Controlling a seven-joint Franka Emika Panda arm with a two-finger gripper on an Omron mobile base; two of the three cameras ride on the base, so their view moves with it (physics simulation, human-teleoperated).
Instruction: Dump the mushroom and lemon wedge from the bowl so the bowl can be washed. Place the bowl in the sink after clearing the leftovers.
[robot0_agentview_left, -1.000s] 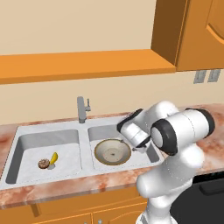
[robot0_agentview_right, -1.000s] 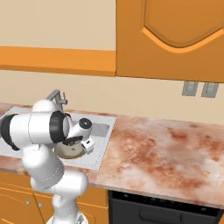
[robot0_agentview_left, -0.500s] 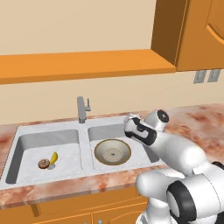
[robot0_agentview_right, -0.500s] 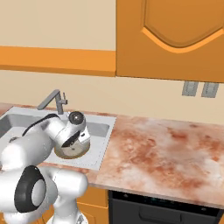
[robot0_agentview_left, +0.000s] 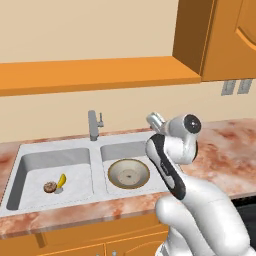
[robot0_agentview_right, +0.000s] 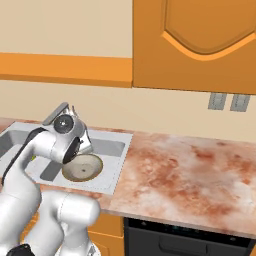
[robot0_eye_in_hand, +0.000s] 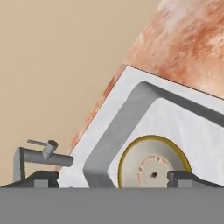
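No readable text, label, brand, number or sign appears on any surface here: the cabinets, wall, counter and sink are all plain, without lettering of any kind.

Your arm (robot0_agentview_left: 200, 200) in glossy white rounded shells, thick tubular links, a black band curving along one link, dark grey round caps with pale centres at the joints, a small grey block at the wrist, two small dark finger tips (robot0_eye_in_hand: 186, 178) on your tool
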